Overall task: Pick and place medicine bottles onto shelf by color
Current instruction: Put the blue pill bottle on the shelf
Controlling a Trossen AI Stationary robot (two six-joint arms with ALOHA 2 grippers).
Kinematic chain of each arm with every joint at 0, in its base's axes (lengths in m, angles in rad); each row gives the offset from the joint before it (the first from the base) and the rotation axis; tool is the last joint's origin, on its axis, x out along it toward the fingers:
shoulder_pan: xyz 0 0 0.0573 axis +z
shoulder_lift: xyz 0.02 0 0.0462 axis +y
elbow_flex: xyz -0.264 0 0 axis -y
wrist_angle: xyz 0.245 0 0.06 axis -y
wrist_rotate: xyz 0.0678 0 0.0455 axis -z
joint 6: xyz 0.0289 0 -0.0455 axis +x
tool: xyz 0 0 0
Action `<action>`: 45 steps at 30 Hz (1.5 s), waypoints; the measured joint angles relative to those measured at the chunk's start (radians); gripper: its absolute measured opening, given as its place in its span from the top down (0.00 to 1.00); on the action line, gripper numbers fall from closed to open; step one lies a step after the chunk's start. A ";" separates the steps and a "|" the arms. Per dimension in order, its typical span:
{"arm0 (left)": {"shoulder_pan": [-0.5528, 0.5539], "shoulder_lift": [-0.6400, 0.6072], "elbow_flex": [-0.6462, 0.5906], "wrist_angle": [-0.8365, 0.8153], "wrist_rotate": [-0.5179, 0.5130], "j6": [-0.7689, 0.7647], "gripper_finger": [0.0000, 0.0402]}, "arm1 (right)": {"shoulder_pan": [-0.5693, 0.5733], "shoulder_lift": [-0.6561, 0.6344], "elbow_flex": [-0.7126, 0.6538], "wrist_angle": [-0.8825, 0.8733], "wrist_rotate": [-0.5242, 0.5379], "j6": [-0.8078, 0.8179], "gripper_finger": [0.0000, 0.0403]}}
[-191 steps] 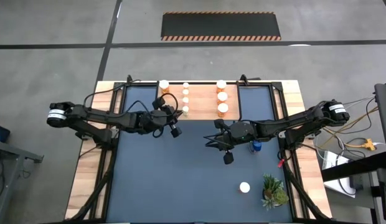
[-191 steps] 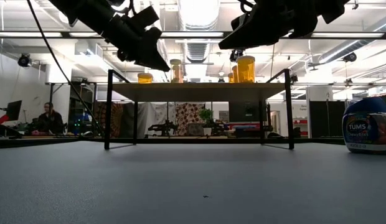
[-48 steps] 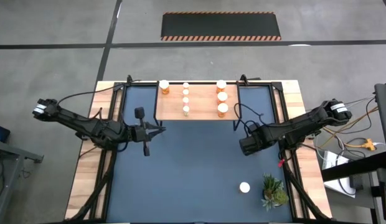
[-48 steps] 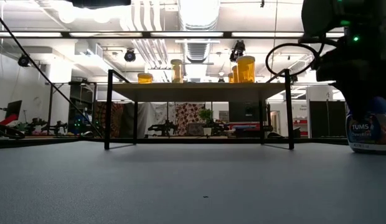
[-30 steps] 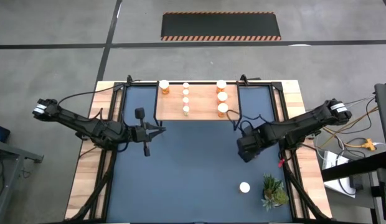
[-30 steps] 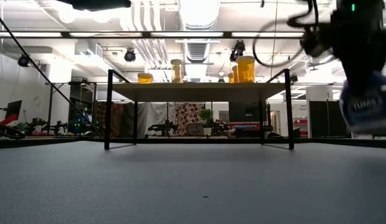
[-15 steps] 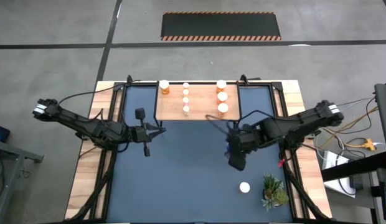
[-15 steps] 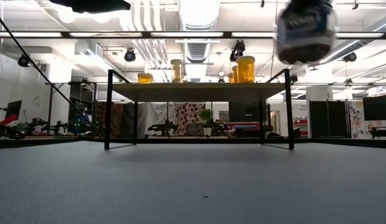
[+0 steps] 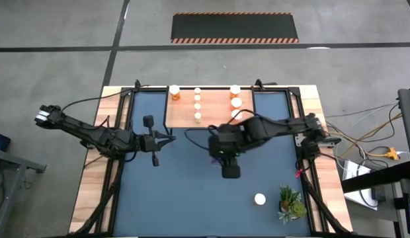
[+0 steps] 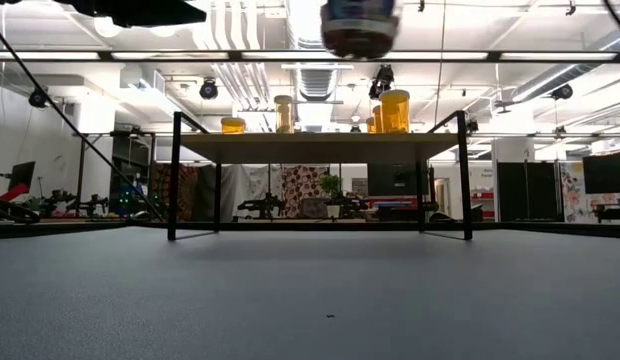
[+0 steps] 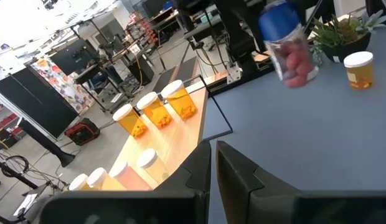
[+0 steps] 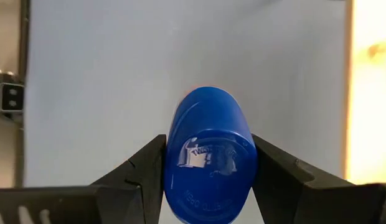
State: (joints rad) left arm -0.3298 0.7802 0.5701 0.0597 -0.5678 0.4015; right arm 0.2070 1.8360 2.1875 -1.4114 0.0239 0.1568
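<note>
A bottle with a blue cap (image 12: 210,155) and a clear body full of pink tablets (image 11: 296,59) hangs high over the middle of the mat, in front of the shelf, with my right gripper (image 12: 210,146) shut on it. In the low view only its bottom (image 10: 360,25) shows, at the top edge. The wooden shelf (image 9: 215,109) on black legs stands at the far side and carries several white-capped orange bottles (image 11: 159,109). One more orange bottle (image 9: 260,198) stands on the mat near right. My left gripper (image 11: 211,168) is shut on nothing and hovers at the left. My right gripper pinches the bottle's cap end between its two fingers, one on each side of the blue cap (image 12: 174,155). The fingers (image 12: 277,171) slant down from above. The bottle is lifted clear of the mat, tilted, with its body hanging below the hold.
A small green plant (image 9: 291,203) stands at the mat's near right corner, beside the loose orange bottle. The right arm (image 9: 271,129) reaches across in front of the shelf's right end. Bare blue mat (image 9: 178,198) lies near and left of the held bottle.
My right gripper has risen steeply with the blue-capped bottle and swung from the mat's right side toward its middle, rolling its wrist on the way. The bottle, just above the mat a second ago, is now higher than the shelf top.
</note>
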 joint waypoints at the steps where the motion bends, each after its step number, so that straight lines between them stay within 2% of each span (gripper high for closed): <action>1: 0.000 -0.004 -0.003 0.000 0.000 0.000 0.98 | -0.012 0.031 0.053 -0.027 -0.001 -0.028 0.56; 4: 0.000 -0.017 -0.008 -0.002 0.000 0.000 0.98 | -0.051 0.104 0.172 -0.080 0.002 -0.105 0.56; 9: 0.000 -0.044 -0.013 -0.038 0.000 -0.004 0.98 | -0.129 0.097 0.121 -0.040 0.005 -0.228 0.55; 15: 0.000 -0.058 -0.016 -0.062 0.000 -0.024 0.98 | -0.229 0.102 0.127 -0.035 0.013 -0.277 0.55; 33: 0.000 -0.061 -0.015 -0.070 0.000 -0.028 0.98 | -0.386 0.102 0.113 -0.026 0.001 -0.433 0.54; 41: 0.000 -0.061 -0.015 -0.070 0.000 -0.028 0.98 | -0.467 0.102 0.082 -0.013 -0.131 -0.470 0.54; 45: 0.000 -0.061 -0.015 -0.070 0.000 -0.028 0.98 | -0.482 0.102 0.064 -0.003 -0.135 -0.479 0.54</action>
State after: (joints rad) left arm -0.3298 0.7189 0.5549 -0.0101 -0.5678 0.3733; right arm -0.2751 1.9377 2.2514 -1.4142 -0.1107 -0.3221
